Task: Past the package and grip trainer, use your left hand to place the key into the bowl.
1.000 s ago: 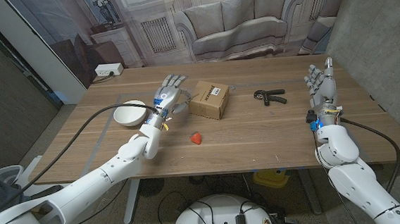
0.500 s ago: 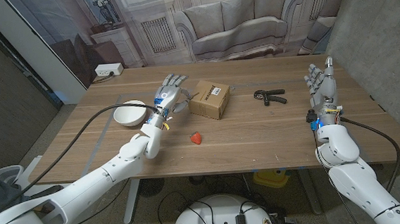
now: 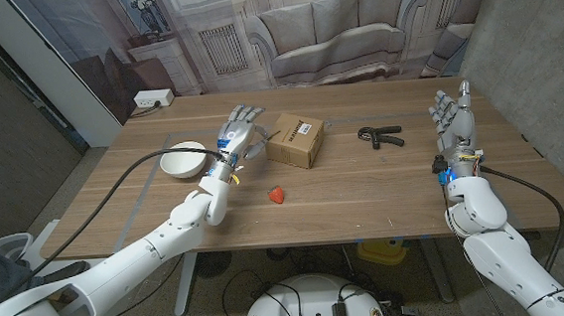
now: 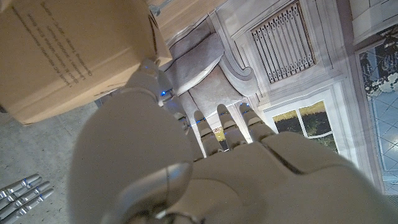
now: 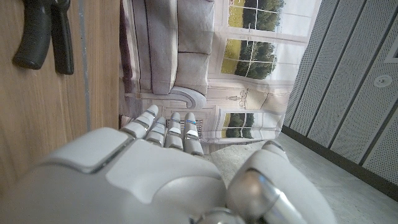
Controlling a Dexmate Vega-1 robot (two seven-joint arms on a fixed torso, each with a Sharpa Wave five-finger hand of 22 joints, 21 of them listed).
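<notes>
Between the bowl (image 3: 182,161) and the package (image 3: 294,140), the left hand (image 3: 236,136) is hovering, fingers (image 3: 247,112) reaching out straight and slightly apart toward the table's far side. Key itself: too small to make out; a faint dark speck on the hand's package side may be it, so I cannot tell whether thumb and finger are pinching anything. The left wrist view is showing the thumb close beside the box corner.

The bowl is lying just beside this hand, on the side away from the package, so the coming move looks like a short sideways carry. The right hand (image 3: 453,116) is standing upright well apart to the right of the grip trainer (image 3: 380,135), fingers loosely spread, holding nothing. A small red object (image 3: 278,193) is lying nearer the robot.
</notes>
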